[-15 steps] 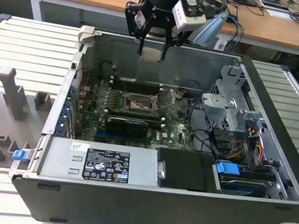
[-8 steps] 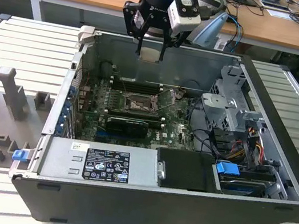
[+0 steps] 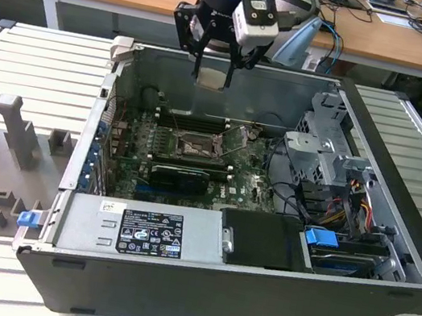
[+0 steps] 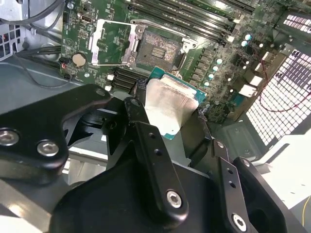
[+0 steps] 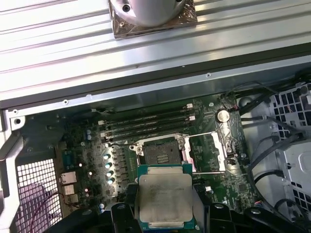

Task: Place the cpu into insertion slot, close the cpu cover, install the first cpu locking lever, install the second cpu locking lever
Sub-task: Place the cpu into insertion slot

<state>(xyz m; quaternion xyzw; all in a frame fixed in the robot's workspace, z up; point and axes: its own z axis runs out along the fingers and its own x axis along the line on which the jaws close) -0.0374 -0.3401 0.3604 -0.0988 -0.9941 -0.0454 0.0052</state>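
One claw hangs above the open computer case, clamped on the chip by its edges. Below the claw sits the bare black socket, well apart from the chip. Just beside the socket, the metal cover frame lies flipped open.

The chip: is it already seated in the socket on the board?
No, the hand holds the chip above the board, and the socket is bare.

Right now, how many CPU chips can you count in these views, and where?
1. The cpu is clamped between the jaws, held clear of the open insertion slot, which is empty.
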